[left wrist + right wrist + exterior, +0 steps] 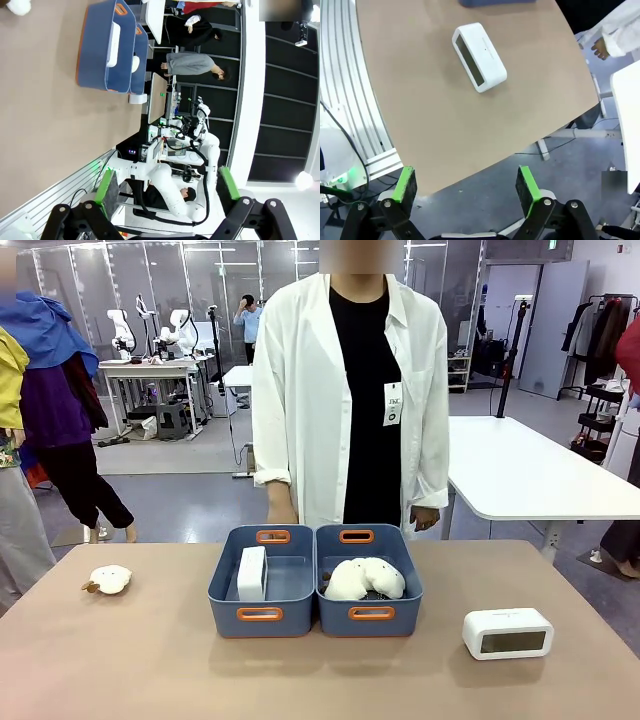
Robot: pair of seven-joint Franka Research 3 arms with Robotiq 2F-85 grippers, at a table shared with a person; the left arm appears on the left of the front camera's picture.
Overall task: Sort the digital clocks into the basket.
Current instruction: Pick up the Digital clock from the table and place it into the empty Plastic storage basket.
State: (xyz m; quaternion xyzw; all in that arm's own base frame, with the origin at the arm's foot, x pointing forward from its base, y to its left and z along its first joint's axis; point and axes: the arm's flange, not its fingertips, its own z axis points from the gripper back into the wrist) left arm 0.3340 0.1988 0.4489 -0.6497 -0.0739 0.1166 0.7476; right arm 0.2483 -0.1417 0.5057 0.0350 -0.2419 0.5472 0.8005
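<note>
Both tools sit on the near side. The left gripper (167,186) has its black fingers with green pads spread wide, with nothing between them. The right gripper (466,186) is also wide and empty, hanging over the edge of the light brown table (300,680). At near right on the table, a white rounded-rectangle plastic digital clock (507,633) (479,57) lies alone with its grey-green LCD face toward the robot side, well apart from both bins and from the right gripper. At mid-table, two blue rectangular plastic bins with orange-rimmed handle slots stand touching, side by side. The left one, the basket (222,618) (95,55), holds a second digital clock (252,573) (113,45), white and standing on edge against its left wall. The right bin (405,618) holds a fluffy white plush toy (365,578). Far left on the table is a small white plush with brown bits (108,580), well apart from the basket. On the far side, a person in a white coat (300,390) stands just behind the bins with arms down.
</note>
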